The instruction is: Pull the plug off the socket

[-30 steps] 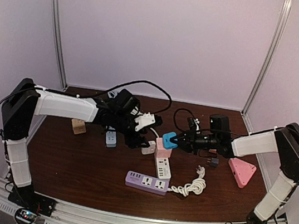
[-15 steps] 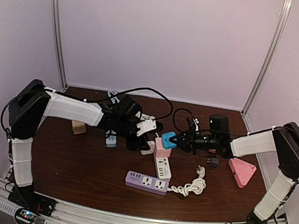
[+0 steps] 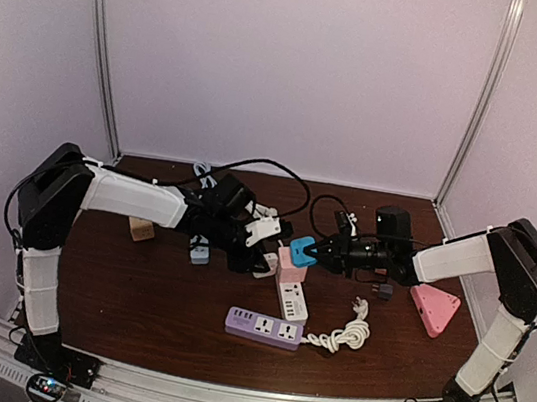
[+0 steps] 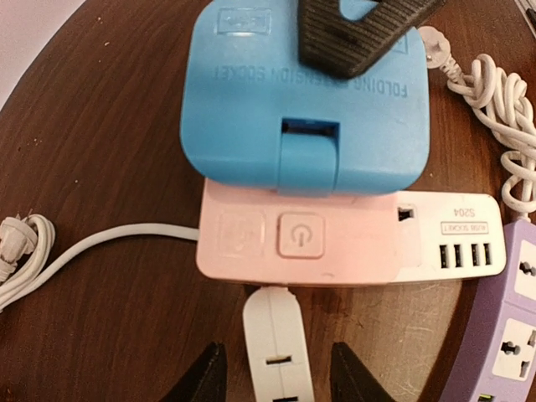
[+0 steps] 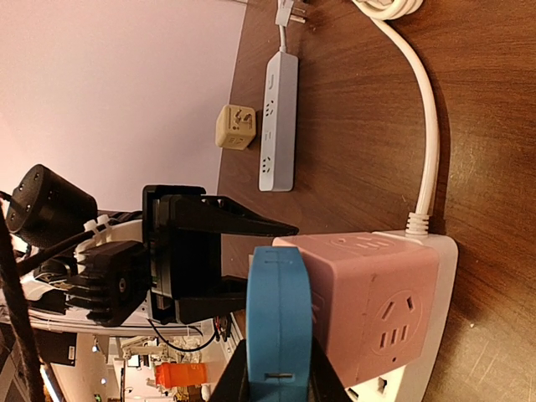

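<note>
The pink cube socket (image 3: 290, 259) stands on a white strip (image 3: 292, 301) at mid-table. A blue plug block (image 5: 279, 310) sits pressed against one face of the pink socket (image 5: 368, 293), and my right gripper (image 5: 276, 368) is shut on its two sides. A white plug (image 4: 276, 343) sticks out of the pink socket's (image 4: 293, 239) other face. My left gripper (image 4: 276, 373) straddles the white plug. A thin strip of wood shows between each fingertip and the plug, and any contact lower down is out of frame.
A purple power strip (image 3: 263, 328) and a coiled white cable (image 3: 345, 334) lie in front of the socket. A pink triangular block (image 3: 432, 308) and a small black adapter (image 3: 383, 290) are at the right. A pale blue strip (image 3: 200, 248) and a beige cube (image 3: 141, 229) are at the left.
My left gripper has moved down beside the pink socket, and its jaws have narrowed around the white plug. The right arm and blue plug have not moved.
</note>
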Motion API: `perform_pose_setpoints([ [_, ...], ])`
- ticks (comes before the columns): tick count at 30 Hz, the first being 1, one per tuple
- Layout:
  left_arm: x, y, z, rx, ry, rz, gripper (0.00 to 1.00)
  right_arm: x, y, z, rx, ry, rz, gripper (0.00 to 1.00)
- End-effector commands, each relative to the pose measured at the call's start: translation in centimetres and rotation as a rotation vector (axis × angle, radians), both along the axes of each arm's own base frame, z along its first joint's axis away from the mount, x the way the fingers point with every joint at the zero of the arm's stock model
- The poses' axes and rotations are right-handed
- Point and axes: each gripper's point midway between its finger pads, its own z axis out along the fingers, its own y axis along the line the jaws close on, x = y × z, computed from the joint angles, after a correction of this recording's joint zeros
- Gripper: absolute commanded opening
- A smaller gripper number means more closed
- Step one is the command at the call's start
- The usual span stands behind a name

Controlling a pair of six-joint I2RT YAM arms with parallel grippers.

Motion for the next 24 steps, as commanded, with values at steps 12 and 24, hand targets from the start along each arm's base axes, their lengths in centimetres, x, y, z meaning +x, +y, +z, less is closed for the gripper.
perform_pose_setpoints([
  [12, 0.1, -0.2, -1.2, 0.018, 0.031, 0.017, 0.24, -2.2, -2.4, -8.6, -0.217, 0.184, -0.058, 0.15],
  [24, 0.5, 1.0, -1.1, 0.079, 0.035, 0.022, 0.00, -2.6, -3.1, -10.0, -0.270, 0.203, -0.067, 0.14],
])
